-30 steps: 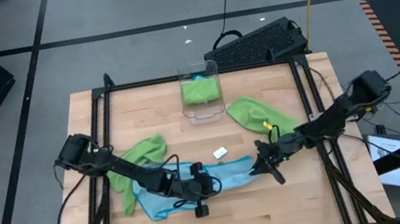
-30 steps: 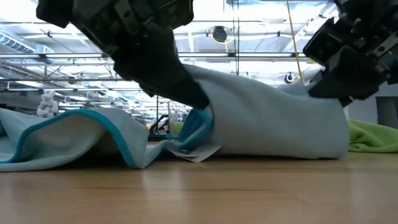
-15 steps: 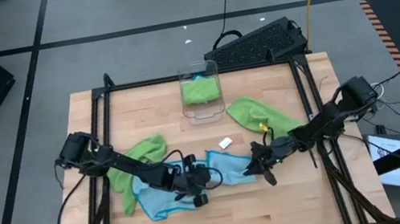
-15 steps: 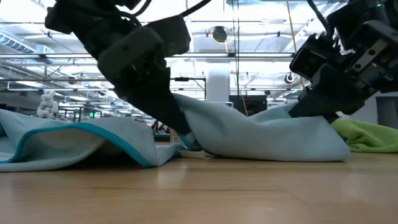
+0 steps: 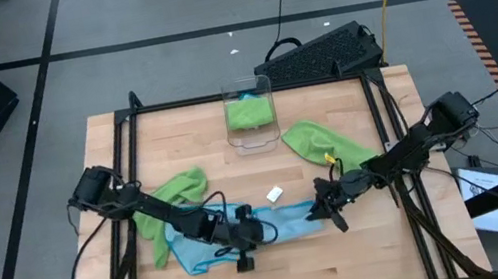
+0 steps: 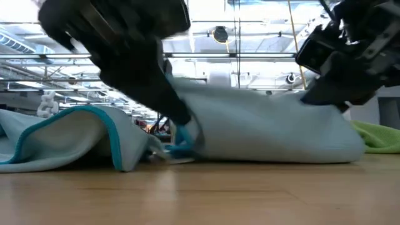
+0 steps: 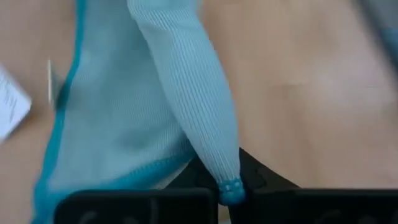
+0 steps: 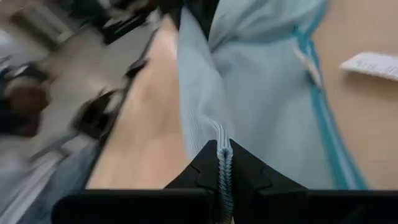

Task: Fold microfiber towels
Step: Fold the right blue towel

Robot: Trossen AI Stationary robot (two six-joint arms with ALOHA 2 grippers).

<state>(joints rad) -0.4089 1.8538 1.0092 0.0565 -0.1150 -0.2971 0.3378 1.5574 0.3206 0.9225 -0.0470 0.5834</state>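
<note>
High view: both grippers' jaws, left [image 5: 256, 230] and right [image 5: 324, 206], clamped on light blue towel [image 5: 288, 220].

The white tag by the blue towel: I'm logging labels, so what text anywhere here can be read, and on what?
None readable.
White tag beside the light blue towel: faint print, too blurred to read.
Room signs in the low view: too small.

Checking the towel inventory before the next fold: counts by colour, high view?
Lime green towels: 3 (left of centre, right of the bin, inside the clear bin)
Light blue towels: 1, pinched by the left gripper and right gripper
Total: 4 visible
</note>
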